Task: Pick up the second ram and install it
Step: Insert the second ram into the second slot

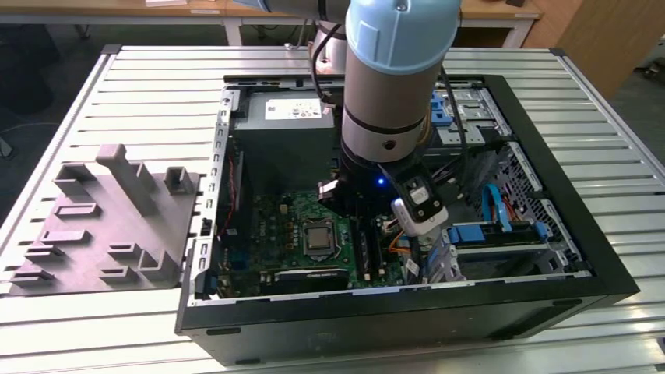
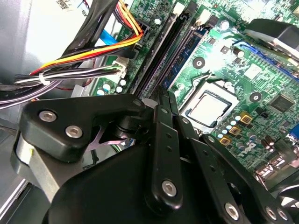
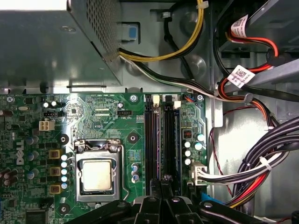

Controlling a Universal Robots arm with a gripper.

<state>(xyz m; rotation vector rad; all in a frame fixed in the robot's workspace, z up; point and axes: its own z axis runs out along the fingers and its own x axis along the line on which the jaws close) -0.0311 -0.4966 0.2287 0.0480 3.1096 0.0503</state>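
Install step: gripper (image 3: 161, 186) low over the memory slots (image 3: 161, 140), fingers drawn together, possibly on the second ram (image 2: 180, 58). Cannot tell the grip for sure; next move calls for straight, even pressure

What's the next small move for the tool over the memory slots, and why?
Probably a slight straight press down, then check. The tool sits at the end of the memory slots beside the CPU socket, aligned with them; seating cannot be judged here.

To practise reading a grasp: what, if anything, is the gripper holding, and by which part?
It cannot be told. The gripper sits right over the memory slots, and its own body hides whatever it may grip.
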